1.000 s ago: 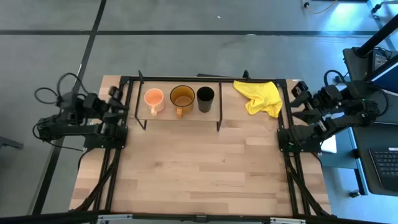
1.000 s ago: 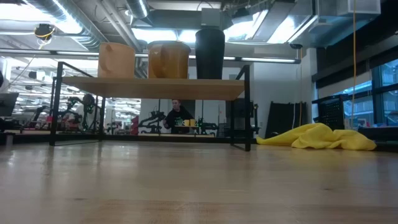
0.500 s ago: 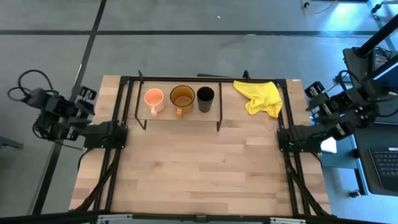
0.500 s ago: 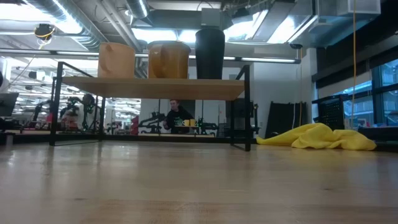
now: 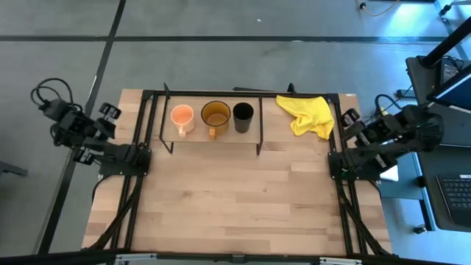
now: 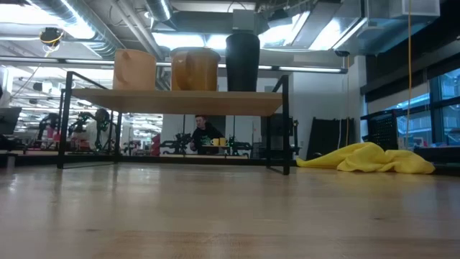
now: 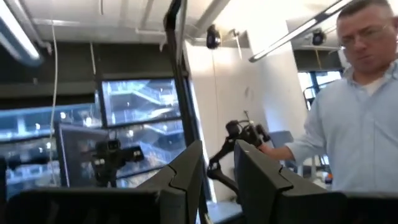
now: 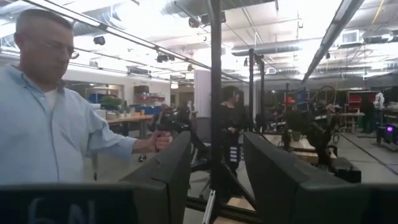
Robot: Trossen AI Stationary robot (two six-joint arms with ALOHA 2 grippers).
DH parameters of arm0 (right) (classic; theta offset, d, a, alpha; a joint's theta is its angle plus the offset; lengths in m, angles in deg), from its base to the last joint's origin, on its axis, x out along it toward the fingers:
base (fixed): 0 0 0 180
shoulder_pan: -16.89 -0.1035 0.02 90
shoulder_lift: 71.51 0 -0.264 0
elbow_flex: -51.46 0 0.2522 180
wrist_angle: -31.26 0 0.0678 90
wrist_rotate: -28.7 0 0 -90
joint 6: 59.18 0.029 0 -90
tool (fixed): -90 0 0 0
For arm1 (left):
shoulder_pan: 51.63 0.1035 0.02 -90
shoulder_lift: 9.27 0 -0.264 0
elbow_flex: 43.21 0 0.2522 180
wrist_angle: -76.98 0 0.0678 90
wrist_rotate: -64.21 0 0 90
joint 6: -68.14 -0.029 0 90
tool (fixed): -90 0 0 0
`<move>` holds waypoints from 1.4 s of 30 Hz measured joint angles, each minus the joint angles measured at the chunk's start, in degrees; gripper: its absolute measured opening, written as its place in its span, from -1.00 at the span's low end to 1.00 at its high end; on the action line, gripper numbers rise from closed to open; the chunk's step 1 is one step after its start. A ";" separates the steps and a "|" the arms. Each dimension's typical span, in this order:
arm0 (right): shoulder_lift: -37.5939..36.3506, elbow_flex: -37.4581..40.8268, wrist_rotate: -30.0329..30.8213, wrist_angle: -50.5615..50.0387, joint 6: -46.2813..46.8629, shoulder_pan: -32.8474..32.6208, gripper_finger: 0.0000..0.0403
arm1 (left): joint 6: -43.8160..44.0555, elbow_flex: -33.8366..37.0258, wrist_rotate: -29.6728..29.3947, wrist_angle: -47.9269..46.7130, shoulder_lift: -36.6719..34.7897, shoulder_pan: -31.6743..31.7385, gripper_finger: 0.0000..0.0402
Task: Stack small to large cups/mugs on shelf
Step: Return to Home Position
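Now your peach mug (image 5: 182, 115), amber mug (image 5: 215, 115) and black cup (image 5: 243, 112) line the shelf (image 5: 228, 138); left gripper (image 7: 217, 146) and right gripper (image 8: 216, 135) sit at the side edges of the table (image 5: 235, 199), fingers parted, empty.

Both arms are folded up over their own bases, one at each side, neither reaching in. The left arm (image 5: 73, 129) is bent double with its elbow outward. The left gripper (image 5: 107, 119) is raised and points roughly level toward the middle, its fingers (image 7: 186, 180) apart and holding nothing. The right arm (image 5: 397, 136) is folded likewise. The right gripper (image 5: 348, 124) faces inward, fingers (image 8: 165, 174) parted and holding nothing.
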 joint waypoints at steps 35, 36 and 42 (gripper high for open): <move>-1.75 37.91 0.08 43.68 5.99 0.00 -0.26 | 11.65 30.50 -3.94 21.37 -1.07 -6.76 -0.57; -1.75 38.53 0.12 43.78 6.09 0.00 -0.26 | 12.91 31.24 -4.16 21.24 -1.07 -6.78 -0.57; -1.77 41.46 2.56 45.70 4.66 0.01 -0.26 | 16.14 35.36 -4.85 22.19 -1.09 -6.76 -0.57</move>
